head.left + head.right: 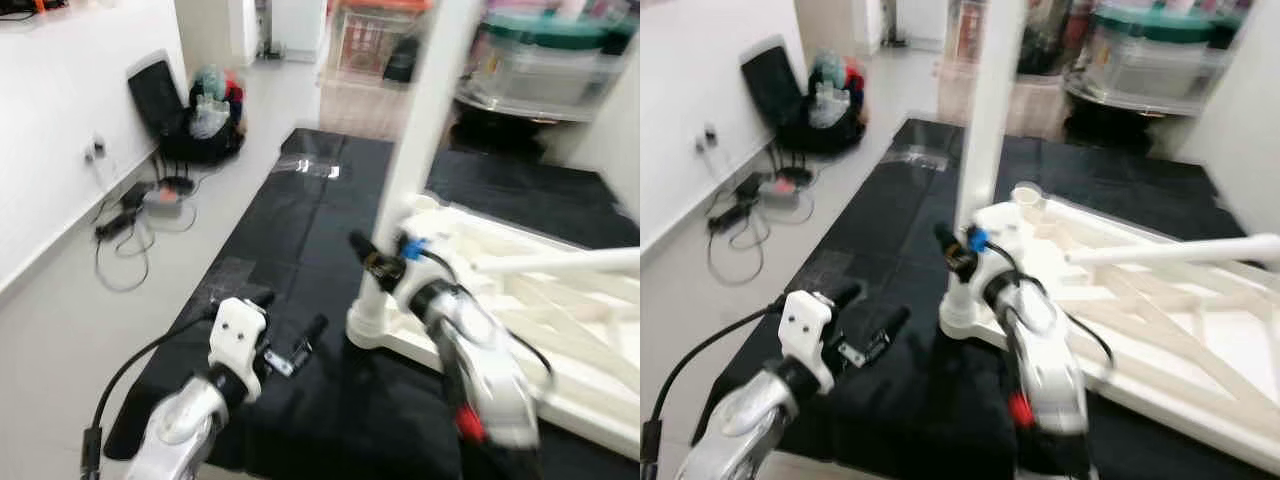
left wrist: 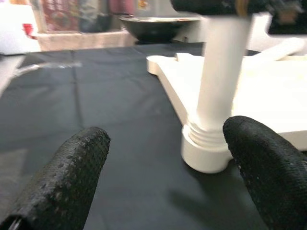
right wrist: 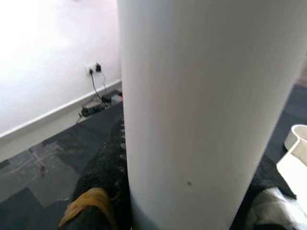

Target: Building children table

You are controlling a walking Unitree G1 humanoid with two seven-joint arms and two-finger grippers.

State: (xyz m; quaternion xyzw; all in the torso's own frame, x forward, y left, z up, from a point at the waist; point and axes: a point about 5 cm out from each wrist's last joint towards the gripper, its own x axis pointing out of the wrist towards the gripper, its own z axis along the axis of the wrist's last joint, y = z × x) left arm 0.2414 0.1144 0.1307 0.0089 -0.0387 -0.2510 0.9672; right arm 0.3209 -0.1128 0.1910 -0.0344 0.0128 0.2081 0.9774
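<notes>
White round table leg (image 1: 425, 130) stands upright, pinched by right tool (image 1: 385, 262); left tool (image 1: 290, 330) spread.

A black mat (image 1: 290, 230) covers the work table (image 1: 60, 330); cables (image 1: 125, 235) trail along the left white wall (image 1: 60, 120), with what look like storage bins (image 1: 545, 60) far right.

Left of the upright white leg (image 1: 420, 140), bare black mat (image 1: 290, 230) gives open passage. The right claw (image 1: 385, 262) wraps that leg near its base; the overturned table top (image 1: 560, 330) and a lying leg (image 1: 560, 262) crowd its right side.
</notes>
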